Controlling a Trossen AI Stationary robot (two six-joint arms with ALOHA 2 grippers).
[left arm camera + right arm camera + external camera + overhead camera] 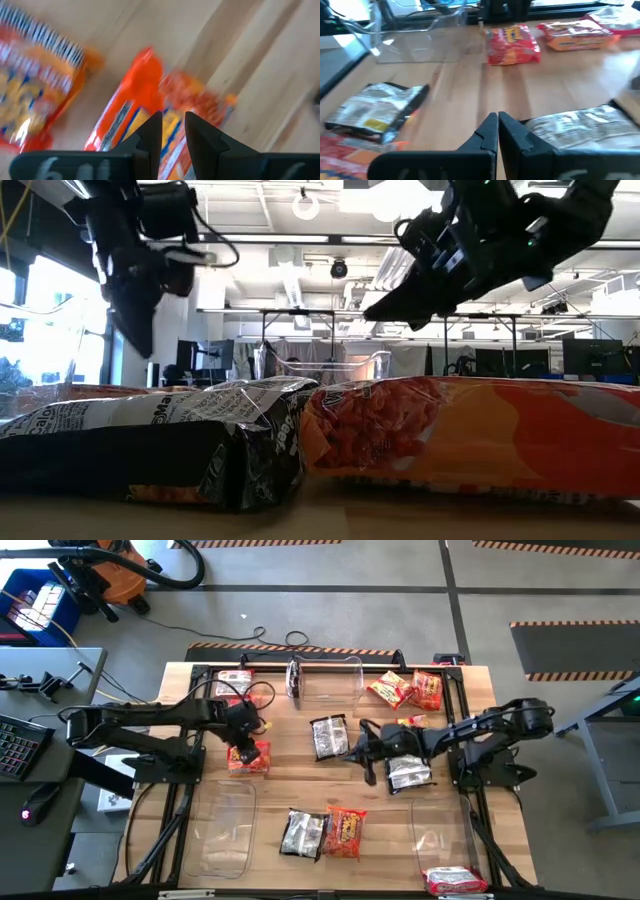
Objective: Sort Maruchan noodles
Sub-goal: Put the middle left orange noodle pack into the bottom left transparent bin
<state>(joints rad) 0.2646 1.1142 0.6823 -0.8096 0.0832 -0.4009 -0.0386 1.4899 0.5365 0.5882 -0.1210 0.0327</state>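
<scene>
Maruchan noodles packets lie scattered flat on the wooden table. My left gripper points down above two orange-red packets at centre left, its fingers a little apart with nothing between them; it hangs clear of the table. My right gripper is shut and empty and points toward the table's left. It is just on the near side of a black-silver packet, which also shows in the right wrist view. A second black-silver packet lies under the right arm.
Clear bins stand at the far middle, near left and near right. Orange-red packets lie far right, a black-silver and an orange-red one near the front, and a pinkish one at the front right.
</scene>
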